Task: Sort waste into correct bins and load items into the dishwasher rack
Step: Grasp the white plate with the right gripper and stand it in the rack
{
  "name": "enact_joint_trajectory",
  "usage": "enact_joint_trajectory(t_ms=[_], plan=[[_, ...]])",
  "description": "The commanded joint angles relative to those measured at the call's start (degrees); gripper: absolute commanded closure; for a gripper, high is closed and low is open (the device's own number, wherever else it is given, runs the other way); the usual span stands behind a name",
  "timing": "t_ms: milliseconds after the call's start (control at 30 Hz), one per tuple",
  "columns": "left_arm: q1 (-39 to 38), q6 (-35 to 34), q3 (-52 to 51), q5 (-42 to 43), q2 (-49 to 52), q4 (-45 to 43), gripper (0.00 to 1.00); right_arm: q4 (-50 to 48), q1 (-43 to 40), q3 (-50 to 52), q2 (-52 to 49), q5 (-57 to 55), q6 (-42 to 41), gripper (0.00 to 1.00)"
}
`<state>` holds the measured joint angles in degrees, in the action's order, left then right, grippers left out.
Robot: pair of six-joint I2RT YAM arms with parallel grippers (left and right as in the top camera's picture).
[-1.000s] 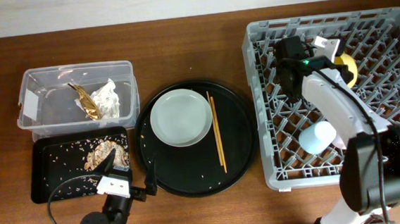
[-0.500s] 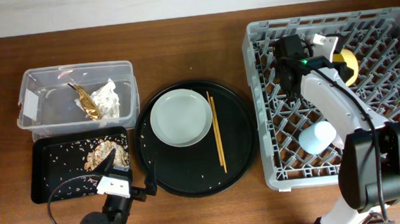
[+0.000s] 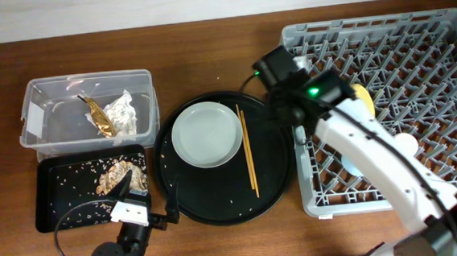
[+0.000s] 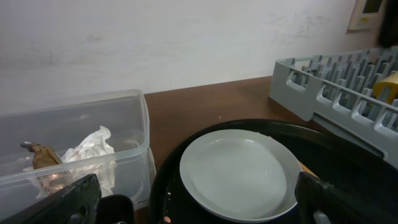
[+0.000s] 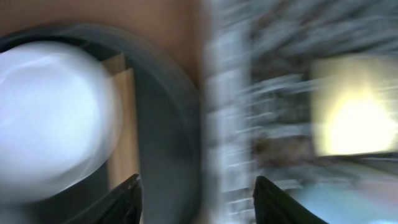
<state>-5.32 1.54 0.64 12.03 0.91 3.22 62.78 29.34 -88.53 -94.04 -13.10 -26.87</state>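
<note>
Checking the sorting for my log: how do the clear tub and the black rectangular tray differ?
The clear tub is see-through with tall walls; the black rectangular tray is opaque and shallow. The tub holds a white napkin and a gold scrap; the tray holds brown food scraps and pale crumbs. Both are rectangular, with similar footprints.

tabletop (image 3: 207, 57): brown wood, smooth, low sheen
dishwasher rack (image 3: 398, 19): grey plastic, matt
clear tub (image 3: 48, 82): see-through plastic, glossy
plate (image 3: 206, 134): pale grey, smooth, glazed look
round tray (image 3: 272, 181): black, smooth, slight gloss
shallow tray (image 3: 48, 197): black, matt
chopsticks (image 3: 248, 151): bare brown wood
napkin (image 3: 121, 111): white paper, crumpled
scrap (image 3: 96, 113): brown-gold, crinkled, shiny
</note>
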Motion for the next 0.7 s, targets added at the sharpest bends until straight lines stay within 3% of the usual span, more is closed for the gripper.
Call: enact_joint_trajectory(t_ms=[0,167,300,333,367,400,467,667], plan=[[0.28,0.70,-0.11,0.63,-0.24,0.33,0.01,-4.09,6.75,4.74,-5.90,23.56,-5.53,0.43],[0.31,0.68,-0.11,0.63,-0.24,0.33,0.01,-13.60,9.97,7.65,-15.74,22.91,-17.03,0.39],[0.28,0.70,-0.11,0.63,-0.24,0.33,0.01,-16.41,9.99,7.65,-23.10,22.80,-20.20,0.39],[0.28,0.68,-0.11,0.63,-0.24,0.33,0.01,-16.83,9.97,7.65,-24.35,22.82,-20.20,0.47],[0.31,0.68,-0.11,0.63,-0.24,0.33,0.01,-16.81,9.97,7.65,-25.42,23.02,-20.20,0.67],[0.28,0.70,-0.11,0.63,-0.24,0.33,0.01,-16.46,9.97,7.65,-25.51,22.62,-20.13,0.80],[0.28,0.70,-0.11,0.63,-0.24,0.33,0.01,-16.46,9.68,7.37,-24.15,22.38,-19.93,0.95],[0.28,0.68,-0.11,0.63,-0.24,0.33,0.01,-16.33,7.21,5.79,-12.72,15.82,-13.68,0.96]])
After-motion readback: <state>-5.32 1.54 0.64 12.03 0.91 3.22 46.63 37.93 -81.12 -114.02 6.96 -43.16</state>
